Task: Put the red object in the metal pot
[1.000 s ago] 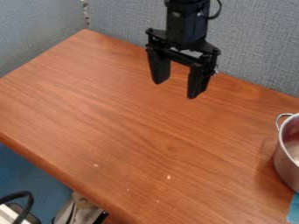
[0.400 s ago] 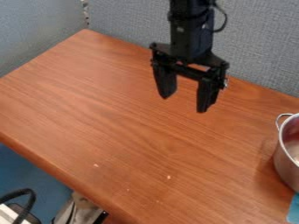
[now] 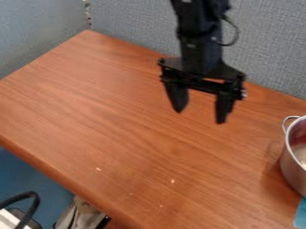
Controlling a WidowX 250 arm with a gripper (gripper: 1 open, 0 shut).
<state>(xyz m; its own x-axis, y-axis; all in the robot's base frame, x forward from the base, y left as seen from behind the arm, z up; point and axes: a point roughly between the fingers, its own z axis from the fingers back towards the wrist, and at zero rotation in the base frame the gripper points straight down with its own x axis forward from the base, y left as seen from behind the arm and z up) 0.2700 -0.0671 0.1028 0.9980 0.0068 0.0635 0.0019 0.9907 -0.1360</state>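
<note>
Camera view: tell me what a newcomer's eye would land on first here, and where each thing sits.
The black gripper stands out first: it hangs right of centre over the wooden table, pointing down with its jaws open and nothing between them. Next comes the metal pot, cut off by the right edge of the frame, apart from the gripper. No red object is visible in this view.
</note>
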